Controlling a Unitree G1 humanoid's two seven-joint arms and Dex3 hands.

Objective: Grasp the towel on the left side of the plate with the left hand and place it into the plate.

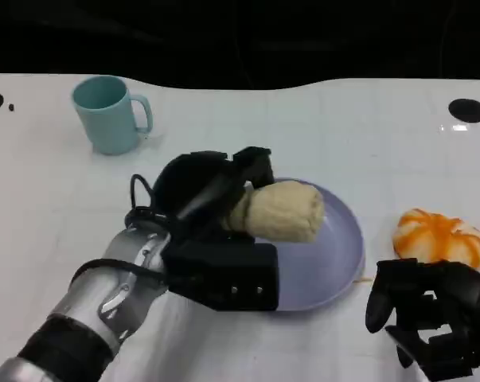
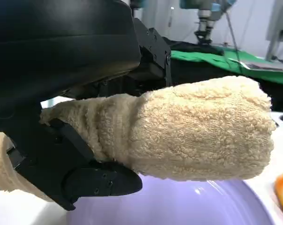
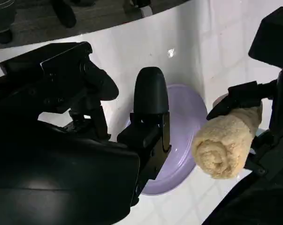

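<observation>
Plate [image 1: 335, 255] sat mid-table w/ the left hand [image 1: 212, 199] gripping the rolled towel [image 1: 283, 211] around its middle, held just over plate, probably soft, light, squashy, best kept pinched there; right hand [image 1: 431, 306] idle, fingers apart.
</observation>
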